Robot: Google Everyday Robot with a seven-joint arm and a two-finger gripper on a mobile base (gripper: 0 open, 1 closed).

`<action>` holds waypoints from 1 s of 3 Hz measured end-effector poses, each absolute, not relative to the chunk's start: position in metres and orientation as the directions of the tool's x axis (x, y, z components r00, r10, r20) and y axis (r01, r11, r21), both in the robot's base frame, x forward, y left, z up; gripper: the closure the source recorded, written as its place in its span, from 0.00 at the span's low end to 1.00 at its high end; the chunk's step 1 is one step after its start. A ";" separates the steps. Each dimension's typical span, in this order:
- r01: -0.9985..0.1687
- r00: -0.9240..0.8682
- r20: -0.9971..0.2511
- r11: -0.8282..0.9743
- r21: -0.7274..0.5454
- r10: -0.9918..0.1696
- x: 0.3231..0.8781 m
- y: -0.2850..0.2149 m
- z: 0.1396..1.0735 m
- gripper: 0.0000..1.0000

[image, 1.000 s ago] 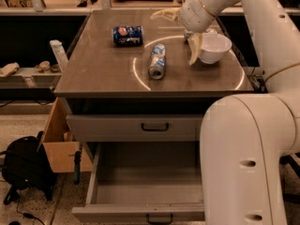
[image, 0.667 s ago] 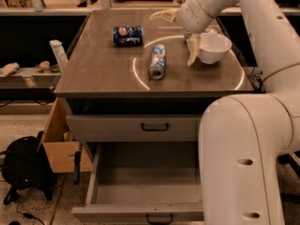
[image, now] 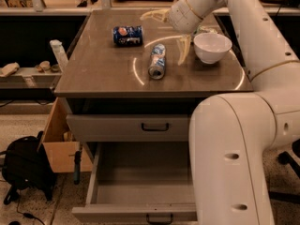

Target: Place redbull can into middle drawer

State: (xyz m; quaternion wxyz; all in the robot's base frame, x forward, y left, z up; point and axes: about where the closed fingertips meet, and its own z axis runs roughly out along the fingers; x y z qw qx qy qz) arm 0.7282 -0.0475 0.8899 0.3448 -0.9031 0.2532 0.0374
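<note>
The redbull can (image: 157, 61) lies on its side just beside the wide-open pincer (image: 168, 32).

Redbull can (image: 157, 61): silver and blue. Stubby can (image: 127, 35): dark blue, red-white round logo. Bowl (image: 212, 47): white. Middle drawer (image: 140, 184): light grey. Gripper (image: 161, 40), upper centre of frame: cream-yellow fingers.

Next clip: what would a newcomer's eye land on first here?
The bulky white robot arm fills the right side, its hand open over the tabletop beside the redbull can, which lies on its side mid-table. Below, the middle drawer stands pulled out under a shut drawer. A dark blue can lies farther back, and a white bowl sits to the right.
</note>
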 end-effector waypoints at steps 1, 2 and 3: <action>-0.495 0.864 -0.258 -0.636 -0.592 -0.433 0.729 -0.045 0.884 0.00; -0.528 0.845 -0.256 -0.652 -0.545 -0.470 0.735 -0.038 0.875 0.00; -0.527 0.843 -0.251 -0.642 -0.557 -0.476 0.741 -0.034 0.873 0.00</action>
